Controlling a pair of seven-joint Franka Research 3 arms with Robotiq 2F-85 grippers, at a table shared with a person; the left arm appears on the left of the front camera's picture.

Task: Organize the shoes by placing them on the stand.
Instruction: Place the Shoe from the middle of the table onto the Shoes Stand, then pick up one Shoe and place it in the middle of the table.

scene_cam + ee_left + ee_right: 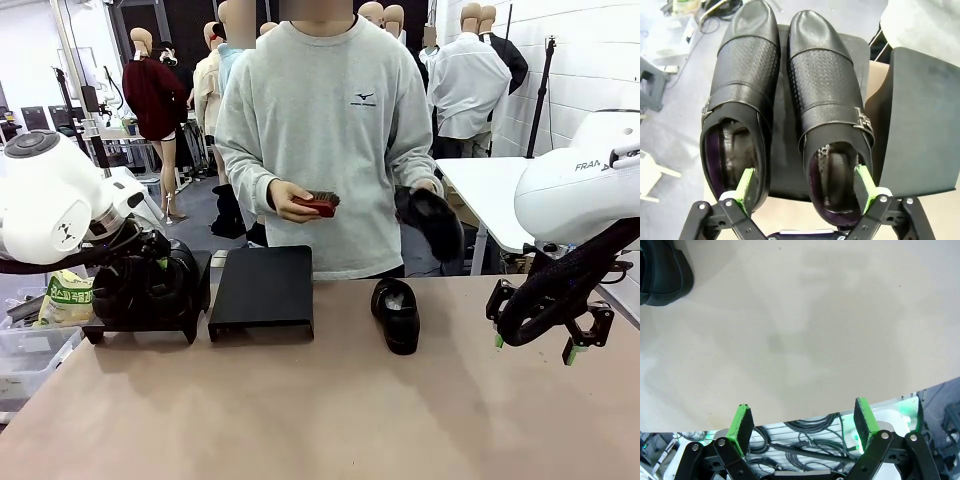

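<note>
Step in hand: filling the stands. One pair of shoes (pixel 790 100) sits side by side on the left stand (pixel 855 50), toes pointing away from the wrist camera. The left hand (pixel 805 181) is at their heel ends, spread wide. One green pad (pixel 745 181) is in one shoe's heel opening, and the other is at the far wall of the second shoe's opening. Nothing looks clamped, so I'd call that pair placed.

Left to do: a loose shoe (pixel 397 315) lies on the worktop (pixel 300 420), just right of the empty second stand (pixel 260 290). The person holds another shoe (pixel 432 222) in one hand and a red brush (pixel 318 204) in the other.

The right hand (pixel 533 345) hovers over the worktop's right side, wide open and empty, well apart from the loose shoe.

Next, my read:
- The left hand lifts straight out so it doesn't drag the pair.
- The right hand reaches toward the middle, grips the loose shoe at its heel collar and sets it on the empty stand. Glossy leather may slip.

Views:
- The left wrist view shows the pads against the shoes, plus perforated uppers and buckles. From the front the arm blocks all that.
- The front view gives the layout and the person.
- The right wrist view shows bare worktop beyond the fingertips, with the loose shoe only at the top-left corner.
</note>
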